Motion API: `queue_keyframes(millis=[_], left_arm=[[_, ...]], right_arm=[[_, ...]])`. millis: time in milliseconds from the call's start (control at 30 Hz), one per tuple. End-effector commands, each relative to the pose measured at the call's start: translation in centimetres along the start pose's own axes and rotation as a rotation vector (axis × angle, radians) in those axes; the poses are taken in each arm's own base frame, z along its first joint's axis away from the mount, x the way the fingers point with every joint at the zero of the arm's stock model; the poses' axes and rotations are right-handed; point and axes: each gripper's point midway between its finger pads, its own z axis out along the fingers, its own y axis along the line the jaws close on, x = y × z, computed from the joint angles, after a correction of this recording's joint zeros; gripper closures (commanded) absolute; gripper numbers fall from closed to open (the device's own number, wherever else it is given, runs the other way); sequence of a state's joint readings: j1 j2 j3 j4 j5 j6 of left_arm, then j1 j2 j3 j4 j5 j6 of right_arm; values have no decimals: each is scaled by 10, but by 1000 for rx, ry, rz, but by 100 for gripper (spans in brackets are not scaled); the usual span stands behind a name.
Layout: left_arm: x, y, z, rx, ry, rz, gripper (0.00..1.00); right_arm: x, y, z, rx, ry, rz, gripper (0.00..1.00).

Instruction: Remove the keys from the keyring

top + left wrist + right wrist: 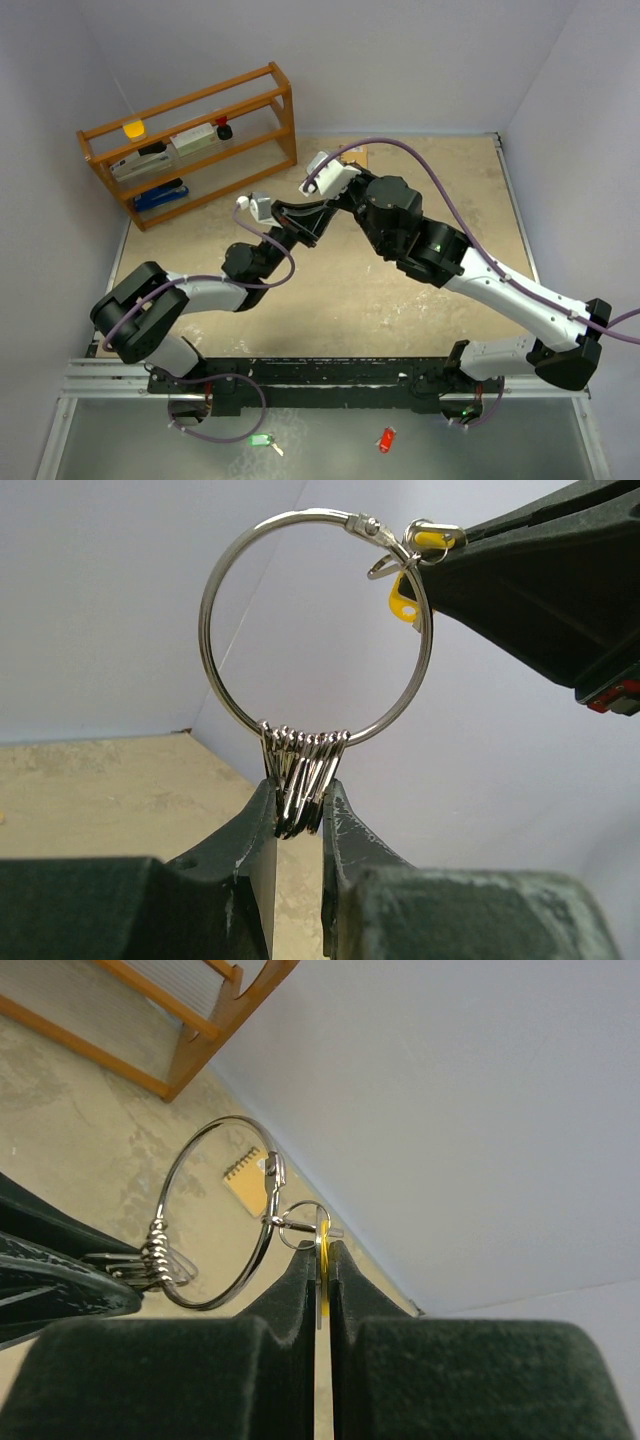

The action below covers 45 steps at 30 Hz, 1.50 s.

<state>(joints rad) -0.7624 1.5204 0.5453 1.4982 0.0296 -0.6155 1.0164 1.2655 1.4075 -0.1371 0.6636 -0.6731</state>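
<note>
The keyring [204, 630] is a large thin silver wire ring held up in the air between both grippers. My left gripper [298, 815] is shut on a bunch of small silver loops [300, 770] threaded on the ring's bottom; what hangs below them is hidden between the fingers. My right gripper [323, 1255] is shut on a yellow-headed key [324, 1235], which hangs from a small split ring [300, 1222] on the big ring [225, 1120] near its clasp. In the left wrist view the yellow key [403, 598] sits at the ring's upper right. In the top view both grippers, left [312, 218] and right [316, 196], meet mid-table.
A wooden shelf rack [190, 140] stands at the back left. A small orange notebook [247, 1185] lies on the table by the back wall. A green tag [260, 439] and a red tag [386, 439] lie below the table's near edge.
</note>
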Motion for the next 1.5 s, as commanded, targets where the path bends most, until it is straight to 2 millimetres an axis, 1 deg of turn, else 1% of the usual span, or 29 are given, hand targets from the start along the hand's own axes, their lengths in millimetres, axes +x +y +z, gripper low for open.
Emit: queue_keyframes(millis=[0, 67, 133, 233, 333, 433, 533, 600, 633, 700, 767, 800, 867, 1000, 1067, 1133, 1267, 1367, 1467], left_arm=[[-8, 25, -19, -130, -47, 36, 100], [-12, 38, -30, -200, -62, 51, 100], [-15, 52, -39, -272, -65, 64, 100], [-12, 70, -52, -346, -52, 74, 100], [-7, 83, -64, -390, -36, 72, 100], [3, 94, -75, -428, -8, 59, 100], [15, 102, -83, -458, 21, 55, 100], [19, 105, -86, -461, 31, 55, 100], [21, 103, -84, -444, 36, 52, 100], [23, 91, -76, -369, 41, 40, 83], [16, 72, -64, -268, 14, 15, 55], [12, 63, -58, -225, -1, 3, 45], [1, 45, -47, -145, -35, -21, 38], [-24, 7, -25, 10, -74, -36, 34], [-37, -4, -20, 36, -90, -32, 32], [-49, -5, -16, 14, -102, -5, 31], [-66, 0, -9, -68, -87, 93, 30], [-81, 2, -7, -109, -103, 149, 29], [-94, -2, -5, -120, -127, 161, 28]], right_arm=[[-46, -111, -39, 296, -133, 148, 100], [-50, -123, -47, 322, -152, 154, 100], [-54, -132, -52, 333, -170, 167, 100], [-59, -138, -56, 335, -192, 174, 100], [-62, -143, -58, 348, -198, 172, 100], [-66, -148, -60, 361, -209, 175, 100], [-71, -151, -60, 361, -227, 187, 100], [-75, -152, -60, 353, -241, 206, 100], [-77, -151, -60, 340, -246, 214, 100], [-80, -148, -58, 314, -249, 225, 100], [-81, -144, -55, 294, -248, 230, 100], [-81, -141, -54, 287, -244, 231, 100], [-80, -136, -51, 271, -233, 229, 100], [-76, -128, -46, 251, -213, 223, 100], [-75, -125, -46, 240, -211, 227, 100], [-75, -124, -46, 234, -213, 233, 100], [-76, -122, -48, 211, -223, 252, 100], [-78, -119, -51, 181, -234, 271, 100], [-81, -116, -53, 148, -249, 288, 100]])
